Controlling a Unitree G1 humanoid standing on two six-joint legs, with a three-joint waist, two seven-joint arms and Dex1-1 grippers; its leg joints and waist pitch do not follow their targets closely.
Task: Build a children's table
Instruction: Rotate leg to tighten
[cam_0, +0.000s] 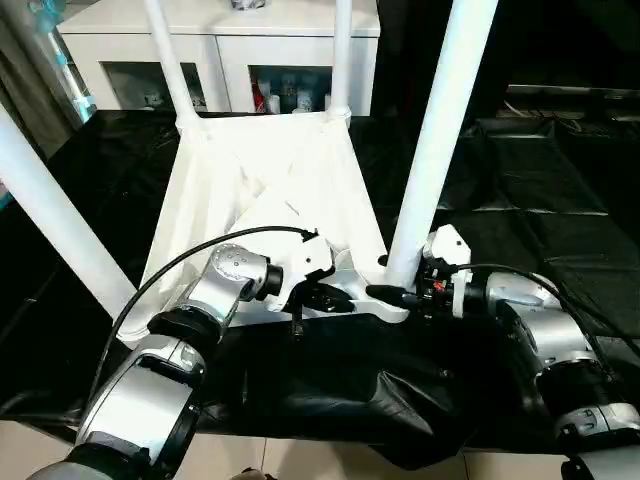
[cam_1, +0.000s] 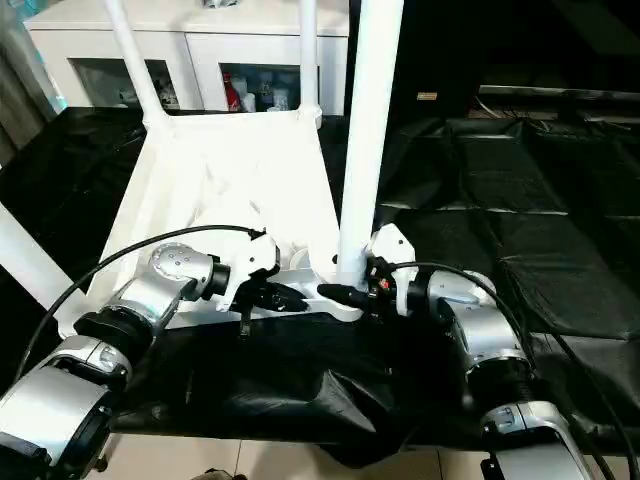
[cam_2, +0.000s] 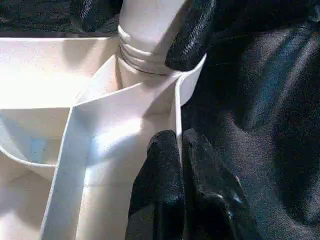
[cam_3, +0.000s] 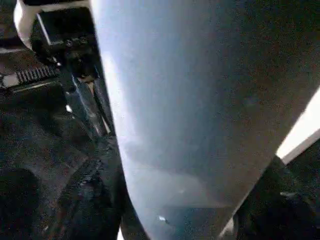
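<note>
Seating near-right leg (cam_0: 430, 150) in table (cam_0: 270, 170) socket | right gripper (cam_0: 400, 293) clasps it, left gripper (cam_0: 318, 297) pinches rim | four legs up, tightening left

No readable text anywhere — no label, brand, number or sign legible.

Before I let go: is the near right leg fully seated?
Not fully: the leg stands upright in its socket, threads still exposed above the rim.
</note>
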